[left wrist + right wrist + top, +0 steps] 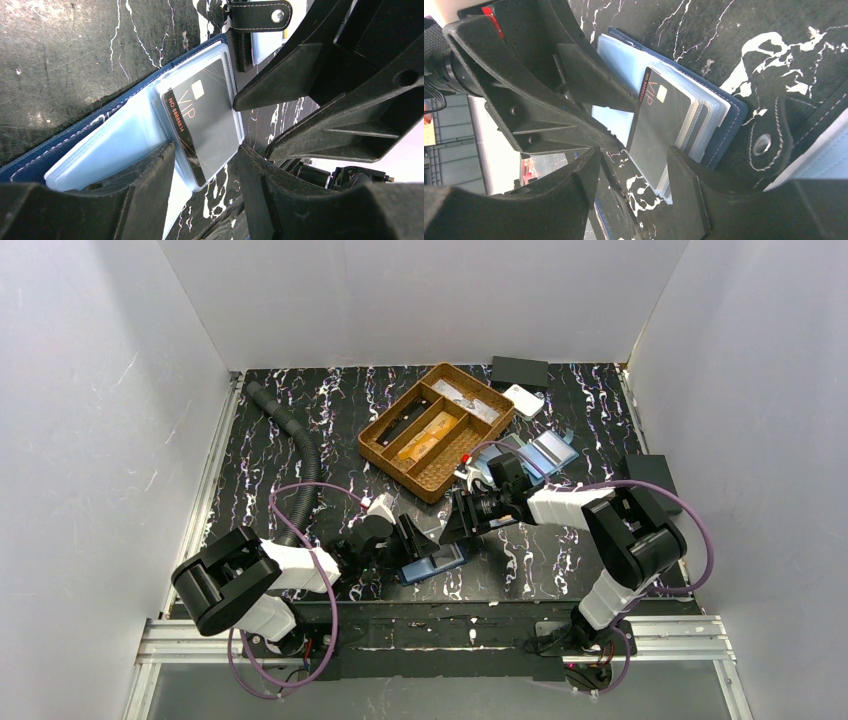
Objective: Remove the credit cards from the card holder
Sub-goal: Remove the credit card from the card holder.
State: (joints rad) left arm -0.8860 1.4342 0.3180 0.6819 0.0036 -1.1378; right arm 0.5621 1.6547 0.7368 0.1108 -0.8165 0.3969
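A blue card holder (437,562) lies open on the table between my two grippers. Its clear sleeves (115,145) fan out from the blue cover (731,115). A black card marked VIP (205,120) sits in the top sleeve and also shows in the right wrist view (659,120). I see no yellow-orange card in the holder. My left gripper (205,167) is open, its fingers either side of the card's end. My right gripper (634,172) is open, facing it across the same card. The two grippers (418,537) (452,523) nearly meet.
Another holder's black snap strap (769,145) lies beside it. A second open blue-grey holder (540,453) lies behind the right arm. A wicker divider basket (365,440) holds flat items, one orange-brown. A white object (523,400), black boxes (519,371) and a hose (290,430) lie farther back.
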